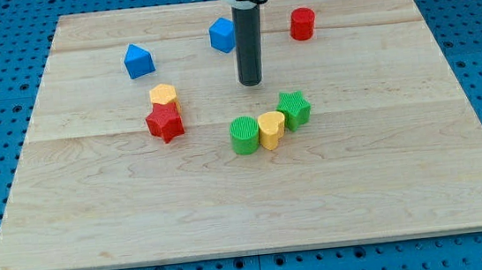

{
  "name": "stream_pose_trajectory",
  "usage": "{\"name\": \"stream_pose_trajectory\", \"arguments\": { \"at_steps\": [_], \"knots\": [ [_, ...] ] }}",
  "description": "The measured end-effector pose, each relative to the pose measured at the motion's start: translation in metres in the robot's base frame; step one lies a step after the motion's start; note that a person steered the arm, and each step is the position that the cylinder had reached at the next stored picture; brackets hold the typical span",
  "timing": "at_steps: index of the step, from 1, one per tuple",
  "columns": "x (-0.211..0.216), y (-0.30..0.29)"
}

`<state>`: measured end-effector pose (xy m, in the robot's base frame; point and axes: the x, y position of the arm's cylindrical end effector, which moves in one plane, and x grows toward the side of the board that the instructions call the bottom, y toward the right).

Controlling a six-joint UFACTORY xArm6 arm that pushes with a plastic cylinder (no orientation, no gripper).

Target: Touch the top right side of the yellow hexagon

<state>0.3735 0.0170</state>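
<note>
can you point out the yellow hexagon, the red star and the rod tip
yellow hexagon (163, 94): camera view, on its top face
red star (164, 122): camera view, centre of its top face
my tip (251, 83): camera view, the rod's very end, to the hexagon's right, apart from it

Bright, even light is falling from above, washing the pale desk (405, 181) without any hard glare. My tip (251, 83) is casting only a faint, soft shadow right at its foot, so the source is sitting nearly overhead. The blocks around my tip are throwing short, diffuse shadows close to their bases. Colours are coming through saturated and clean. Everything near my tip is staying sharp; the wood grain is reading clearly. The desk edges are converging toward the view's top from perspective, and I am noticing no obvious blur there.
</note>
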Motion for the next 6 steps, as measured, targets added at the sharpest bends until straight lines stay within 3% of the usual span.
{"name": "stream_pose_trajectory", "arguments": {
  "at_steps": [1, 3, 5, 6],
  "knots": [
    [0.0, -0.005],
    [0.0, -0.091],
    [0.0, -0.141],
    [-0.034, -0.137]
  ]
}}
